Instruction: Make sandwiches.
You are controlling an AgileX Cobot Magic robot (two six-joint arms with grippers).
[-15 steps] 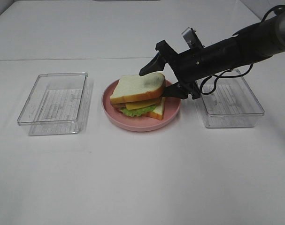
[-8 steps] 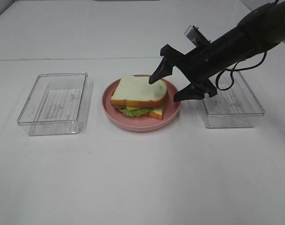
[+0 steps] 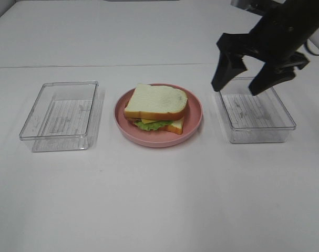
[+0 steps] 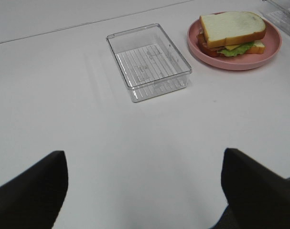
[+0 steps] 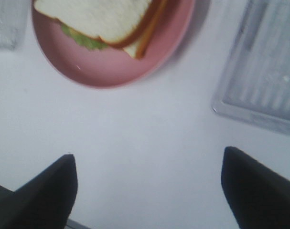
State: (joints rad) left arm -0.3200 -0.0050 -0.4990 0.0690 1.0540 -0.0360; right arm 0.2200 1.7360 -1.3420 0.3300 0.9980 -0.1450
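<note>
The sandwich [image 3: 155, 107] is one stack on the round pink plate [image 3: 193, 123]: white bread with orange-brown crust on top, yellow cheese and green lettuce showing at the front edge, bread beneath. It also shows in the left wrist view [image 4: 232, 33] and the right wrist view [image 5: 104, 21]. My right gripper [image 3: 245, 80] is open and empty, held above the table to the right of the plate, over the right clear box. Its dark fingers [image 5: 39, 191] frame the right wrist view. My left gripper [image 4: 145, 191] is open and empty, far from the plate; it is out of the exterior view.
A clear plastic box [image 3: 60, 115] stands left of the plate; it also shows in the left wrist view [image 4: 148, 61]. A second clear box [image 3: 256, 113] stands to the right, under my right gripper. Both look empty. The table is white.
My right gripper let go of the top bread slice, which now lies flat on the stack. The gripper rose and drew back to the right, over the right box.
</note>
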